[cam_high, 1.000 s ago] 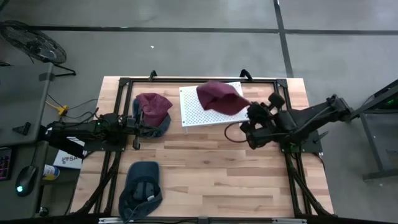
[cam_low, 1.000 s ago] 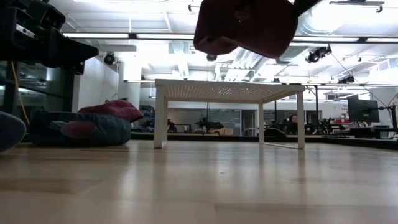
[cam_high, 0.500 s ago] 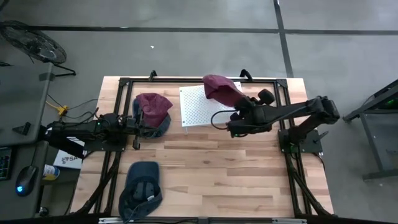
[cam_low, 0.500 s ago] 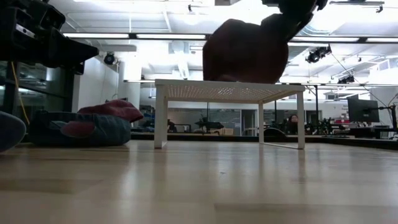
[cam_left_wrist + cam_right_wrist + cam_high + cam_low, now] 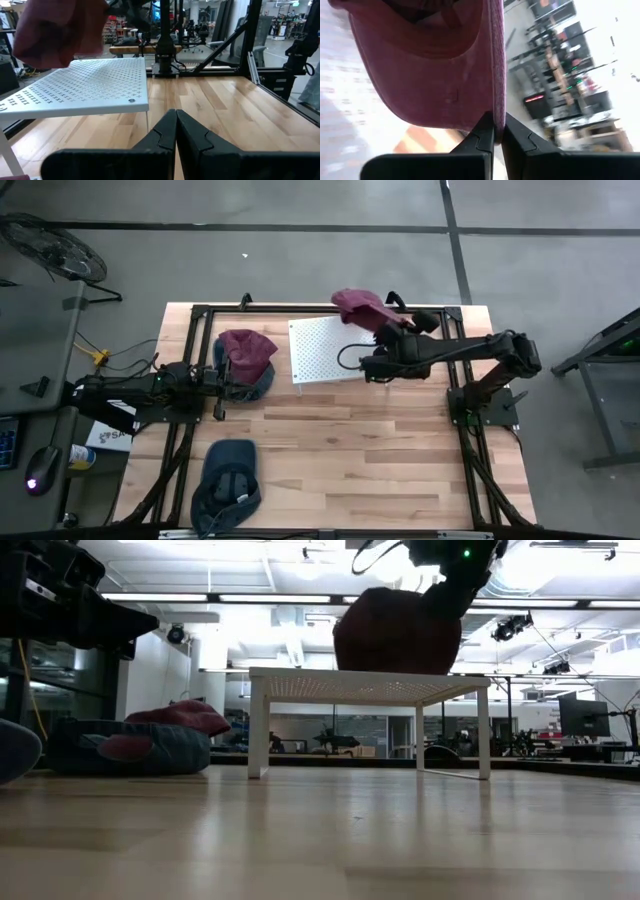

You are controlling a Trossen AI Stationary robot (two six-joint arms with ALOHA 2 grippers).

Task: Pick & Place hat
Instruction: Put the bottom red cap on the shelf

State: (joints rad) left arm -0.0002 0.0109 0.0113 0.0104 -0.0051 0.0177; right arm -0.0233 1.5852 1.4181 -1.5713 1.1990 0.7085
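Reaching across a wooden desk (image 5: 330,440), the right gripper (image 5: 392,326) pinches the brim of a maroon hat (image 5: 361,308) between its jaws. From above, this hat sits over the far right corner of a white perforated stand (image 5: 320,355), partly past its edge. At desk level the hat (image 5: 398,632) appears just above the stand (image 5: 368,686), and whether it touches the top cannot be told. The right wrist camera shows the hat's (image 5: 440,65) underside close up, its brim clamped where the two dark fingers (image 5: 485,134) meet.

Left of the stand, a second maroon hat (image 5: 246,347) lies on top of a blue-grey hat (image 5: 258,384); the low camera shows the same pile (image 5: 130,745) resting on the desk. The left gripper (image 5: 222,379) waits at that pile, on the side away from the stand, its jaws pressed together in its wrist camera (image 5: 176,131). Nearer the front edge of the desk, well apart from the stand, lies a dark blue cap (image 5: 227,483).
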